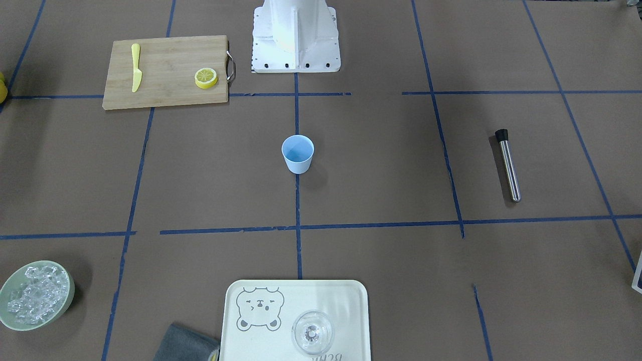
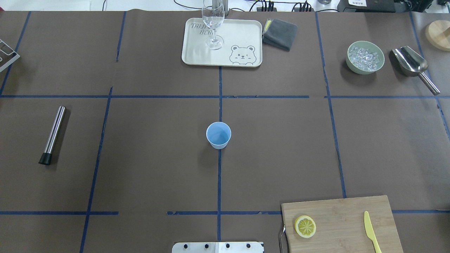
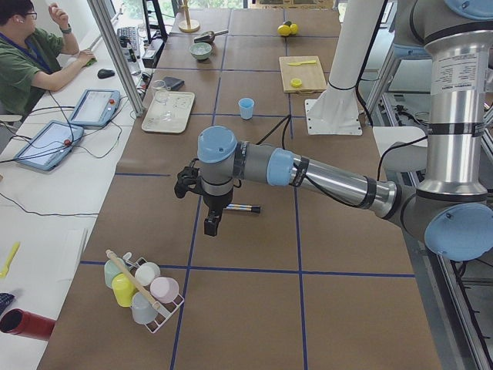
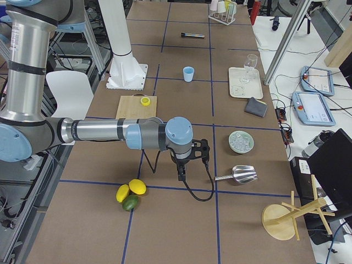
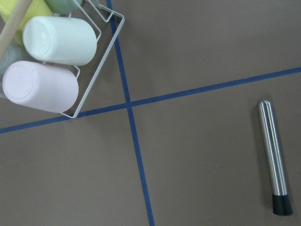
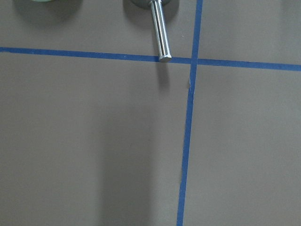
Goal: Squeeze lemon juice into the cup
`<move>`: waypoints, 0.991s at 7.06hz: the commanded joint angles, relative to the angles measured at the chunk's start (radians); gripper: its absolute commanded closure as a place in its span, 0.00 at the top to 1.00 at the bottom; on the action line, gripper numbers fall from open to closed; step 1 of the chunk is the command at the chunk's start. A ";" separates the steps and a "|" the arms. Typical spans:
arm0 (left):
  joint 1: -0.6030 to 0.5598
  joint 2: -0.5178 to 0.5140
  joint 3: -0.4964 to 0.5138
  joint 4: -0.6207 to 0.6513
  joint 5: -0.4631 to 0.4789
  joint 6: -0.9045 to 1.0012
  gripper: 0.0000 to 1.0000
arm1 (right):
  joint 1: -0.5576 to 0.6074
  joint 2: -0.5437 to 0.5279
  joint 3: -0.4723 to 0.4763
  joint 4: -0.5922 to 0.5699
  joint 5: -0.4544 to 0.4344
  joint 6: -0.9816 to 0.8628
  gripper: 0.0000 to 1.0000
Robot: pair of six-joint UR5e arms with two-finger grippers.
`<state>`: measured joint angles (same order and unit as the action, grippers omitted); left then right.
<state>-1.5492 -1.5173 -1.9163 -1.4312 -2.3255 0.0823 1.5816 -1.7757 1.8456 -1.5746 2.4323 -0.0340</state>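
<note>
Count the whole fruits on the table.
3, huddled at the table's end on the robot's right: yellow fruit, second yellow fruit, green fruit nearest the camera. None looks hidden.

lemon [image 2: 304, 226] and knife [image 2: 371, 232] lie on the cutting board [image 2: 337, 212], well apart from the cup [image 2: 218, 135] mid-table.

Clipped at the edges, too small elsewhere.
Lost the glass [image 2: 213, 17] rim and the knife [image 2: 369, 226] handle end overhead; could not judge left gripper [image 3: 210, 227] or right gripper [image 4: 180, 174] jaws.
</note>
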 commanded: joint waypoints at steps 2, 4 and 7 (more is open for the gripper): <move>0.001 -0.007 -0.009 -0.003 0.002 0.002 1.00 | 0.000 0.005 0.001 -0.004 -0.010 0.005 1.00; 0.011 -0.020 -0.061 0.002 -0.009 -0.001 1.00 | -0.006 0.030 0.010 -0.002 -0.004 0.006 1.00; 0.179 -0.050 -0.178 0.009 -0.071 -0.190 1.00 | -0.006 0.042 0.000 0.002 0.020 0.054 1.00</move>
<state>-1.4491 -1.5626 -2.0364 -1.4205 -2.3853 0.0107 1.5752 -1.7307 1.8441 -1.5758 2.4410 0.0057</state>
